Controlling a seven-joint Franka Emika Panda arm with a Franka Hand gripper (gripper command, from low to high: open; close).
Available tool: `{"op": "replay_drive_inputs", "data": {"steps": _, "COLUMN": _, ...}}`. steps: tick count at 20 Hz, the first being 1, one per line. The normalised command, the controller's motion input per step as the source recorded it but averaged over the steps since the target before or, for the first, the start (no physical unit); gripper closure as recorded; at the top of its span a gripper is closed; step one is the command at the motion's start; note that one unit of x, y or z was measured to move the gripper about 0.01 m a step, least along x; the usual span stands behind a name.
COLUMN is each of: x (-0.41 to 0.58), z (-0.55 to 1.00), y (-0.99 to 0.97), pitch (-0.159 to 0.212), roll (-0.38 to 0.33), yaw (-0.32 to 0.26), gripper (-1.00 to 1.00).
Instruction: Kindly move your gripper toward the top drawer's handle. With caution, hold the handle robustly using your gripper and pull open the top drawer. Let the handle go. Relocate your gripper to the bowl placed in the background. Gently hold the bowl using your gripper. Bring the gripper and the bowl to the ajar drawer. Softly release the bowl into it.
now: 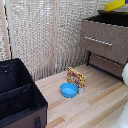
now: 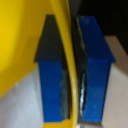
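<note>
1. up close, the wrist view shows the end effector (image 2: 71,75) clenched on the rim of the yellow bowl (image 2: 20,45); the thin yellow edge runs straight down between the two dark blue fingers (image 2: 52,80), which press on it from both sides.
2. the rest of the bowl fills the side of the wrist view as a broad yellow surface, blurred by closeness.
3. in the exterior view, the bowl (image 1: 114,4) appears only as a yellow sliver at the upper edge, above the dark-brown dresser; the end effector itself cannot be made out there.
4. the top drawer (image 1: 105,37) sits at the exterior view's right, its flat front carrying the slim silver handle (image 1: 98,40); the dark cavity above the front suggests it stands pulled out, with the bowl held above that opening.
5. a second drawer front (image 1: 106,64) lies below it, lower on the dresser.
6. on the wooden table top rests a blue bowl (image 1: 69,90), with a small colourful box (image 1: 76,77) standing just behind it, touching or nearly so.
7. a black fabric box (image 1: 17,95) with dividers occupies the exterior view's lower left.
8. a pale woven screen (image 1: 45,30) forms the backdrop.
9. a white rounded part of the arm (image 1: 125,75) shows at the right edge.
</note>
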Motion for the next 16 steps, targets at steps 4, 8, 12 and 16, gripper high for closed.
{"op": "replay_drive_inputs", "data": {"steps": 4, "x": -0.447, "z": -0.48, "y": 0.01, "pitch": 0.034, "roll": 0.027, "yaw": 0.083, "gripper": 1.0}}
{"op": "replay_drive_inputs", "data": {"steps": 8, "x": -0.336, "z": -0.19, "y": 0.0, "pitch": 0.004, "roll": 0.023, "yaw": 0.041, "gripper": 1.0}}
{"op": "replay_drive_inputs", "data": {"steps": 12, "x": 0.043, "z": 0.07, "y": 0.0, "pitch": -0.02, "roll": 0.0, "yaw": 0.002, "gripper": -1.0}}
{"op": "replay_drive_inputs", "data": {"steps": 16, "x": 0.181, "z": 0.16, "y": 0.03, "pitch": -0.018, "roll": 0.0, "yaw": 0.02, "gripper": -1.0}}
